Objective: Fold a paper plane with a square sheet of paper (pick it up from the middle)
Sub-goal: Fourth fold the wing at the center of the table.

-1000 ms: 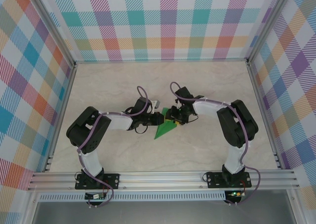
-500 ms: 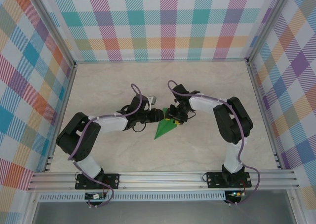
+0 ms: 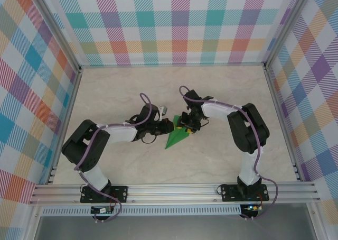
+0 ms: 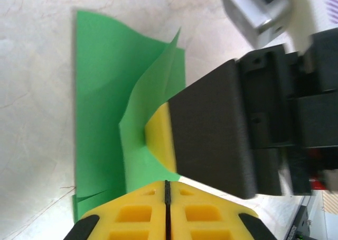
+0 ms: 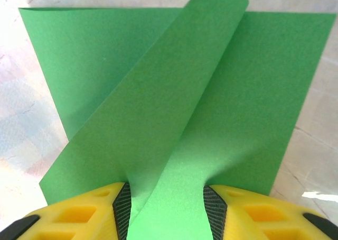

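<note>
The square sheet of paper (image 3: 176, 138) lies mid-table as a bright green, partly folded pointed shape. In the right wrist view a raised flap of the paper (image 5: 174, 113) runs up between the pads of my right gripper (image 5: 166, 205). Both pads touch it, and the paper is not pinched there. My right gripper (image 3: 185, 126) sits over the paper's upper end. My left gripper (image 3: 172, 126) is just left of it with its yellow fingertips (image 4: 138, 214) pressed together. They hold nothing and stand at the paper's edge (image 4: 100, 118), facing the right gripper's finger (image 4: 211, 134).
The beige marble-patterned tabletop (image 3: 222, 86) is fenced by aluminium rails and checked walls. The two grippers are almost touching over the paper. Both arm bases sit on the front rail (image 3: 174, 192).
The left arm has stretched out, with its elbow swinging left and lower, while its gripper stayed at the paper's upper end. The right arm shifted slightly left. The paper has barely moved.
</note>
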Controlling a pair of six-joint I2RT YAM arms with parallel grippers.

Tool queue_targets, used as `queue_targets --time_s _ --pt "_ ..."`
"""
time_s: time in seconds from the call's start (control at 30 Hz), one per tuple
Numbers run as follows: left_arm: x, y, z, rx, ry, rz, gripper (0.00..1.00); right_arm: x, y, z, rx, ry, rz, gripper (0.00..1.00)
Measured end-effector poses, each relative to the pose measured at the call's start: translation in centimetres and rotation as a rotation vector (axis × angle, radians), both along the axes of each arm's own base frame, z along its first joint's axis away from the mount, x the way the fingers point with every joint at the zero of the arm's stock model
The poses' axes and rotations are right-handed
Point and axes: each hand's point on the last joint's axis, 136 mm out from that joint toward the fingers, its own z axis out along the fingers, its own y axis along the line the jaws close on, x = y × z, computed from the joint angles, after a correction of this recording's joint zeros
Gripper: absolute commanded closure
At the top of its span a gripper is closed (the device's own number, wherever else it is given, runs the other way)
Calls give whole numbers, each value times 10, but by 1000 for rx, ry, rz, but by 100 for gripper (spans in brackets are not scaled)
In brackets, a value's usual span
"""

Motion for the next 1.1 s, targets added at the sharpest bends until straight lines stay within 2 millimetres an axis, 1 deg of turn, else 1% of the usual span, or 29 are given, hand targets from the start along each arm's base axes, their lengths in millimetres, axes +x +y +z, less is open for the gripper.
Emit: queue_targets --time_s 0.13,0.37,0.5,0.73,1.1 --pt "0 -2 -10 11 24 -7 93 0 0 0 -2 4 0 52" --pt "4 -5 -10 15 23 -6 95 0 0 -1 -8 7 1 52" --pt "4 -5 -15 32 37 -3 95 0 0 -1 -10 8 1 51" --pt "3 0 -29 73 63 15 97 0 1 -1 -22 9 4 50" --pt "5 3 -36 94 70 28 97 0 0 -3 -50 13 7 53"
